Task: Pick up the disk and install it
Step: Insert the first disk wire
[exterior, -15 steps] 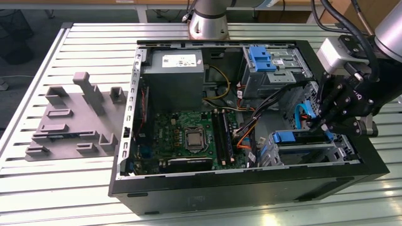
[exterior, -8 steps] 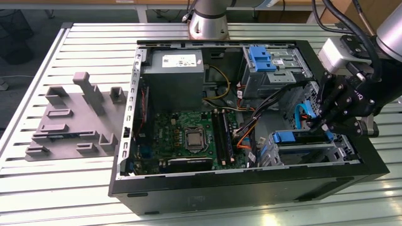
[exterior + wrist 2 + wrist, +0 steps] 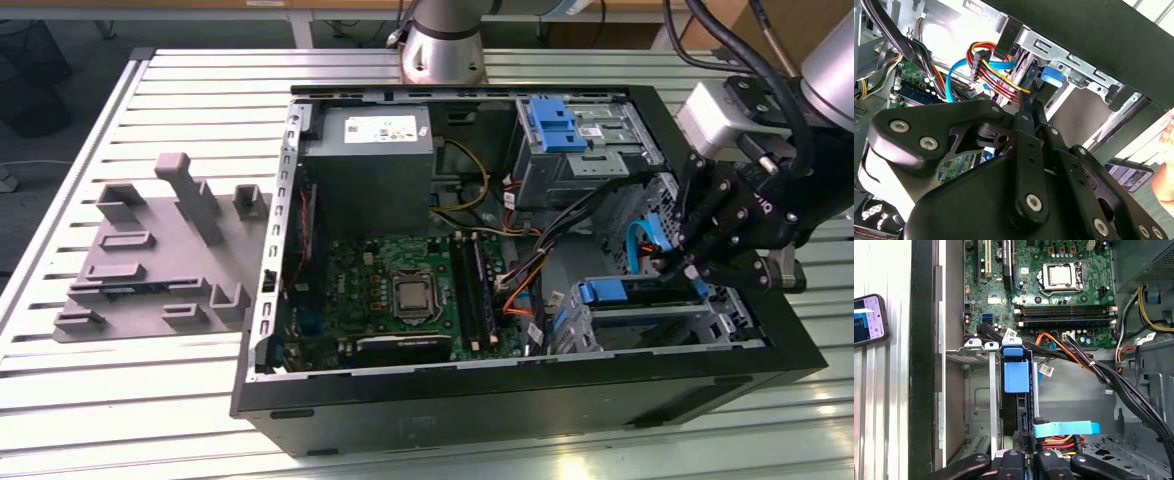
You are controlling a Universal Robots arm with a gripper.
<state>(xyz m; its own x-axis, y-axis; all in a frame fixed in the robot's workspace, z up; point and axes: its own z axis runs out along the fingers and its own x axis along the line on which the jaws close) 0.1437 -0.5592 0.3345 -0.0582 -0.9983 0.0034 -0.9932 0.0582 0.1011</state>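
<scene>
Black gripper (image 3: 697,262) with silver screw heads. Just beside its fingertips: the disk (image 3: 1016,376), with a blue plastic rail frame, and a light-blue flat cable (image 3: 1066,428). Farther off: green motherboard (image 3: 400,295); red, yellow and orange wires (image 3: 996,75); grey power-supply box (image 3: 367,165); black case (image 3: 534,400).

A lab: slotted aluminium worktable (image 3: 107,110), opened computer case (image 3: 534,400).

We see the disk (image 3: 1016,390) only edge-on in the first wrist view, its label hidden inside the metal bay (image 3: 979,357). The gripper (image 3: 1026,452) is cut off by that picture's edge, and its own black linkage covers the fingertips in the second wrist view. A phone (image 3: 869,320) is cropped too
</scene>
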